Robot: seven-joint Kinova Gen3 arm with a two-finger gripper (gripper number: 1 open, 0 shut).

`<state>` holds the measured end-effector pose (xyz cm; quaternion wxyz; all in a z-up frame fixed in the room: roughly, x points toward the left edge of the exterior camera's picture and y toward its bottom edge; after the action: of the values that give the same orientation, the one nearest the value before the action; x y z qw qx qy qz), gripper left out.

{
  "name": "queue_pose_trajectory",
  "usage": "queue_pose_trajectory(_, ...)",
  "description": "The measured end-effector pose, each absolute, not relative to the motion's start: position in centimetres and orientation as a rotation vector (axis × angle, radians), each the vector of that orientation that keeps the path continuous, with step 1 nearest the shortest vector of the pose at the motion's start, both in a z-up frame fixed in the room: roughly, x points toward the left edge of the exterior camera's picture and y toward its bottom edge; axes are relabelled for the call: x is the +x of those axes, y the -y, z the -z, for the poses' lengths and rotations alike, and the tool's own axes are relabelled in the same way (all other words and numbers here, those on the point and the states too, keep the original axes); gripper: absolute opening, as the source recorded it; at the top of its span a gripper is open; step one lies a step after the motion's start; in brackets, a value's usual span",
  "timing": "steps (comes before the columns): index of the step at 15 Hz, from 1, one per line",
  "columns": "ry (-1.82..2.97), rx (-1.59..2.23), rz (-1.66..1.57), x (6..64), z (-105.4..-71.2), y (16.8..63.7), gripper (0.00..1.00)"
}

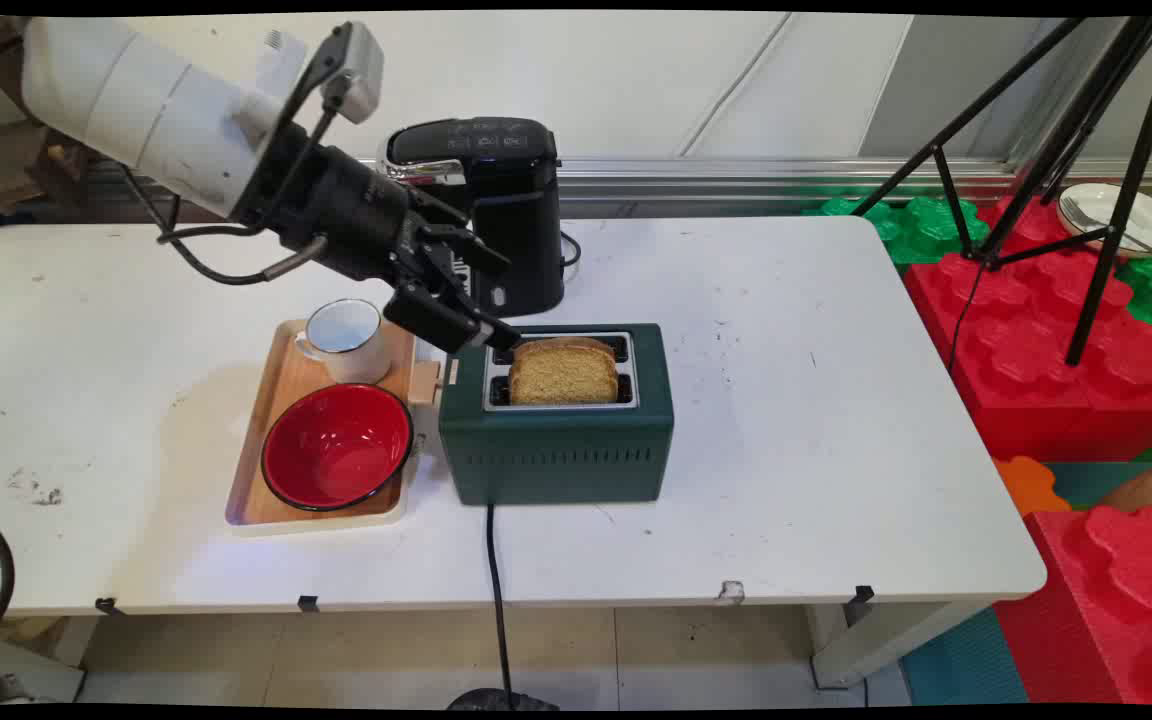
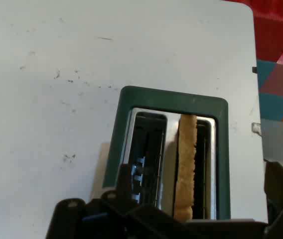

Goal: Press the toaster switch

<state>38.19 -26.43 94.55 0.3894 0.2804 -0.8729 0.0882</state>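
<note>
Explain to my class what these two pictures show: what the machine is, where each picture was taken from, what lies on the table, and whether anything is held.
The machine is a white robot arm ending in a black two-finger gripper. The wide picture comes from a fixed camera above the table's near side. The other comes from a camera on the hand, looking along the gripper.

On the white table stands a dark green two-slot toaster with a slice of brown bread sticking up from one slot; in the hand view the other slot looks empty. Beside it lies a wooden tray carrying a red bowl and a white mug. A black coffee machine stands behind.

The gripper hangs over the toaster's left end, near the bread. It is open and grips nothing.
</note>
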Motion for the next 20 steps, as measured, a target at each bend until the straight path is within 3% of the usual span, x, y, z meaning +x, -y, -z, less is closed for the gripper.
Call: queue_pose_trajectory(20, 2.131, 0.704, -0.234, 44.0, -93.6, 23.4, 1.0)
